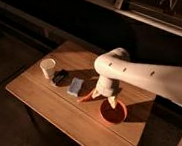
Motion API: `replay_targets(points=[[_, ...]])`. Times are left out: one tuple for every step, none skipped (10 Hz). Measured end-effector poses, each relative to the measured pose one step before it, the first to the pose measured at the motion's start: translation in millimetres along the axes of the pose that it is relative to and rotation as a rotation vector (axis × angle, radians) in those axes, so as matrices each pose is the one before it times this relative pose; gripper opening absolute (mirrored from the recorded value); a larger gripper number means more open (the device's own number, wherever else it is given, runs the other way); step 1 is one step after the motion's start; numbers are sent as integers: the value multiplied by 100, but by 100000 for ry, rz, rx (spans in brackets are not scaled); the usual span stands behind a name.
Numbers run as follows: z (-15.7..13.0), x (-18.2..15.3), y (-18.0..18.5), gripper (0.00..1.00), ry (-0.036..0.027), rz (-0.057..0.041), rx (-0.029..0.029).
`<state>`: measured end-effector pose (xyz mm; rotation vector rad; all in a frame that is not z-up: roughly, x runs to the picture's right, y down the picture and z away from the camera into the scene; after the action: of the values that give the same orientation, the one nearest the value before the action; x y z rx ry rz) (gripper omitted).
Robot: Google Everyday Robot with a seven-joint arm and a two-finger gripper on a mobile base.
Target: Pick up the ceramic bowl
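The ceramic bowl (113,112) is a round, shallow red-orange bowl with a darker red inside. It sits on the wooden table (50,102) toward the right. My gripper (105,95) hangs from the white arm (149,77) just above the bowl's far left rim. A small white cup (47,67) stands at the table's left.
A black object (60,76) and a blue-grey packet (74,86) lie between the cup and the gripper. A small orange item (84,98) lies left of the bowl. The table's edges drop to a dark floor. Dark shelving runs behind.
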<state>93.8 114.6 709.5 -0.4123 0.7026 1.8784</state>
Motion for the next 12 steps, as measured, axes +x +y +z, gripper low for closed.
replay_targets(points=[[890,-20,157,65,1401,-1428,-599],[582,-56,185,65,872,-923,-168],[693,-122,200,65,1043,-814,-302],[885,-115,184,65,1425,-766,76],[538,19,160,65,990,-472,173],[634,29,180,65,1135,-359,-44],[698,39,84,65,1294,-231,47],[590,19,69,63,911,-357,60],[373,-51,68,54,85,-725,312],[145,-88,-11,44,-463,-606,450],[-32,-92,-26,34,-913,-355,350],[-65,-41,-57,26,-739,212,200]])
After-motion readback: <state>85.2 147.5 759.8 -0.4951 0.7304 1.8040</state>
